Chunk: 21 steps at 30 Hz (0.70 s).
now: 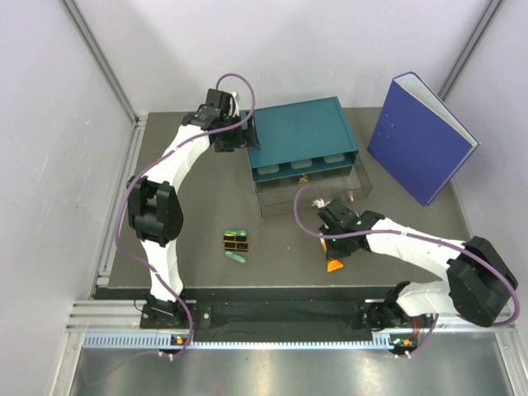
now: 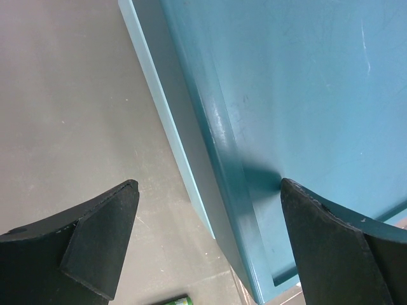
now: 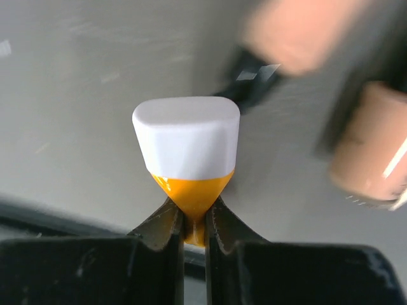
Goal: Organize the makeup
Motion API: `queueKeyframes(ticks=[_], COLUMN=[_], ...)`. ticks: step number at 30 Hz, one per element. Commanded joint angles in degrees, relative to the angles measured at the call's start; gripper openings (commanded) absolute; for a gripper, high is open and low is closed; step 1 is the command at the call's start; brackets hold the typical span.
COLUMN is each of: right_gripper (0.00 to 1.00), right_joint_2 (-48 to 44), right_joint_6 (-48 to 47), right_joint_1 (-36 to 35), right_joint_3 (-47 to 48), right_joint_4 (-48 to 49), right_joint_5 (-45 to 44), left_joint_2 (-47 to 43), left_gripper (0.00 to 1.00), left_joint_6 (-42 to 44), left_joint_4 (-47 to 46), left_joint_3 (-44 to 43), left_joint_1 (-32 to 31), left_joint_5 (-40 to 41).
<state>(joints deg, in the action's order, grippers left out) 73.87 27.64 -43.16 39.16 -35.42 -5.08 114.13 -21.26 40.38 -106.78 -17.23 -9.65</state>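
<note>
Left pincer (image 1: 233,132) gaping wide astride a corner of the teal drawer box (image 1: 301,132), nothing held, likely bracing it | black-and-gold cases (image 1: 236,242) lying mid worktop (image 1: 280,276) | right pincer (image 3: 194,223) pinched tight on the orange tube (image 3: 191,190) under its cap, just before the box

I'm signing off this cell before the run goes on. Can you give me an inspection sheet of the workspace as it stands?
Surface: dark grey table; no spills seen.
Job's things: orange tube, white-capped, pinched at its middle; black-and-gold cases and green capsules loose mid-table; tan sticks blurred beyond the tube; teal drawer box with its clear drawer pulled out.
Clutter: blue binder standing at the right rear.
Grippers: left gripper open, straddling the box's left edge; right gripper shut on the orange tube.
Cables: purple cables along both arms, one looping by the right wrist; no snag seen.
Surroundings: pale walls, metal frame posts.
</note>
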Motion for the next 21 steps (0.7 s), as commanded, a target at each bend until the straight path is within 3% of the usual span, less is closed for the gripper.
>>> queueKeyframes(ticks=[1, 9, 16, 21], right_gripper=[0.0, 0.0, 0.0, 0.02], right_joint_2=[-4.43, -8.91, -4.53, 4.34], right_joint_6=[-5.57, -14.19, -16.21, -18.93], right_joint_1=[-3.07, -3.51, -3.43, -3.43], right_joint_3=[7.77, 22.16, 30.62, 37.81], right_joint_4=[-2.98, -6.16, 1.84, 4.13], right_joint_5=[6.65, 13.08, 5.98, -2.38], left_joint_2=[-0.31, 1.36, 2.42, 2.68], left_gripper=[0.97, 0.97, 0.97, 0.97], left_joint_6=[0.6, 0.69, 1.04, 1.48], left_joint_4=[0.23, -0.3, -0.3, 0.13], left_joint_3=[-2.11, -2.73, -2.73, -3.17], left_joint_1=[0.18, 0.18, 0.18, 0.18], left_joint_5=[-0.72, -2.21, -2.48, -2.13])
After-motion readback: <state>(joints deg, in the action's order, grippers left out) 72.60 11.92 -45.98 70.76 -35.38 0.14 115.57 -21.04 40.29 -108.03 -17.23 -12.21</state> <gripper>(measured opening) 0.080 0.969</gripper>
